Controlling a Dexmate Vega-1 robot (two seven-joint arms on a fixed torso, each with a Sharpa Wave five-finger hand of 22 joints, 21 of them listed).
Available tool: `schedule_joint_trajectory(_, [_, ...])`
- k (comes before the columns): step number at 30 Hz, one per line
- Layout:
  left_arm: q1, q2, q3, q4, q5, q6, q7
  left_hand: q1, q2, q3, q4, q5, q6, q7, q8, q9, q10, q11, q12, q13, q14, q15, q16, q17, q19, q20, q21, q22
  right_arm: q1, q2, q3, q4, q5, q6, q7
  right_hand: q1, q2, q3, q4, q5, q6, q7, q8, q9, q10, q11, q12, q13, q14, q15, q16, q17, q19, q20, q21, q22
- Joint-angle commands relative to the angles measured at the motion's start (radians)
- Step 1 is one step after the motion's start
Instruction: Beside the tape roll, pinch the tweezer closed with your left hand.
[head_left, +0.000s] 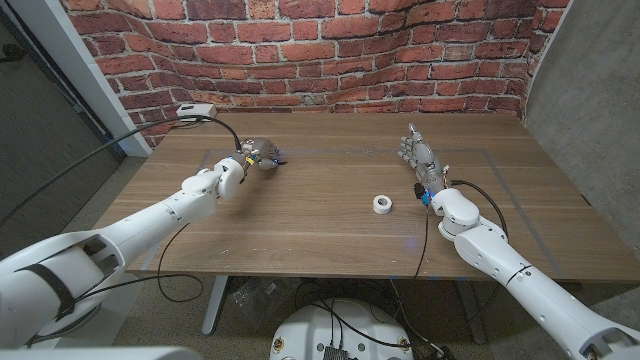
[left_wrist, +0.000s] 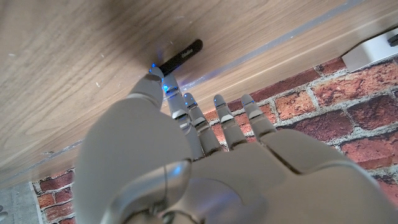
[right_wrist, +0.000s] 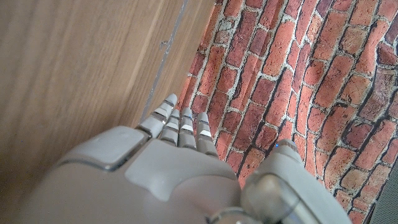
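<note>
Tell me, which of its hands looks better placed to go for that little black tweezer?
The left. In the left wrist view the left hand has its fingertips right at the black tweezer. The right hand stands across the table, beyond the tape roll.

A small white tape roll (head_left: 382, 204) lies flat on its side on the wooden table, hole upward, right of the table's middle. The tweezer (left_wrist: 181, 57) is a slim black piece with pale lettering, lying on the wood well apart from the roll, toward the table's far left.
</note>
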Motion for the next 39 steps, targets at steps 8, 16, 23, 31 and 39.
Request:
schedule_joint_trajectory(8, [0.009, -0.001, -0.012, -0.025, -0.009, 0.01, 0.017, 0.016, 0.007, 0.011, -0.002, -0.005, 0.02, 0.007, -0.004, 0.004, 0.028, -0.009, 0.002, 0.002, 0.018, -0.134, -0.001, 0.003, 0.02, 0.004, -0.001, 0.003, -0.014, -0.016, 0.01, -0.021, 0.005, -0.003, 0.001, 0.003, 0.011, 0.0, -0.003, -0.002, 0.012, 0.0, -0.003, 0.006, 0.004, 0.008, 0.006, 0.0, -0.001, 0.007, 0.0, 0.003, -0.002, -0.001, -0.003, 0.002])
schedule_joint_trajectory(16, [0.018, 0.011, -0.022, -0.059, -0.005, 0.023, 0.014, 0.019, 0.011, 0.013, -0.002, -0.007, 0.018, 0.008, -0.008, 0.004, 0.03, -0.011, -0.001, 0.002, 0.022, -0.134, -0.001, 0.003, 0.022, 0.006, -0.002, 0.003, -0.022, -0.017, 0.013, -0.025, 0.008, 0.0, -0.001, 0.003, 0.012, 0.0, -0.004, -0.002, 0.012, 0.0, -0.003, 0.006, 0.004, 0.009, 0.006, 0.0, -0.002, 0.007, 0.0, 0.003, -0.002, -0.001, -0.003, 0.002])
schedule_joint_trajectory(23, [0.026, 0.014, -0.031, -0.072, -0.006, 0.024, 0.022, 0.02, 0.014, 0.015, -0.002, -0.008, 0.021, 0.008, -0.009, 0.004, 0.031, -0.013, -0.002, 0.002, 0.023, -0.134, -0.001, 0.003, 0.024, 0.008, -0.002, 0.003, -0.025, -0.016, 0.014, -0.025, 0.008, 0.002, -0.003, 0.003, 0.012, -0.001, -0.004, -0.002, 0.013, 0.001, -0.003, 0.006, 0.004, 0.009, 0.006, 0.0, -0.002, 0.007, 0.0, 0.003, -0.002, -0.001, -0.003, 0.002])
schedule_joint_trajectory(31, [0.027, 0.02, -0.038, -0.082, -0.002, 0.025, 0.018, 0.022, 0.016, 0.016, -0.002, -0.01, 0.029, 0.008, -0.008, 0.004, 0.035, -0.016, -0.003, 0.002, 0.029, -0.138, 0.0, 0.003, 0.027, 0.006, -0.002, 0.003, -0.024, -0.012, 0.011, -0.022, 0.007, 0.003, -0.004, 0.003, 0.012, -0.001, -0.005, -0.002, 0.013, 0.001, -0.003, 0.006, 0.004, 0.01, 0.006, 0.0, -0.002, 0.007, 0.0, 0.003, -0.003, -0.001, -0.003, 0.002])
schedule_joint_trajectory(39, [0.036, 0.038, -0.054, -0.115, -0.002, 0.027, 0.015, 0.023, 0.016, 0.017, -0.002, -0.011, 0.033, 0.007, -0.009, 0.004, 0.038, -0.018, -0.005, 0.002, 0.031, -0.137, -0.001, 0.003, 0.027, 0.004, -0.003, 0.003, -0.024, -0.009, 0.011, -0.02, 0.006, 0.007, -0.007, 0.002, 0.013, -0.002, -0.005, -0.002, 0.013, 0.001, -0.003, 0.006, 0.005, 0.009, 0.006, 0.0, -0.001, 0.007, 0.0, 0.003, -0.002, -0.001, -0.003, 0.002])
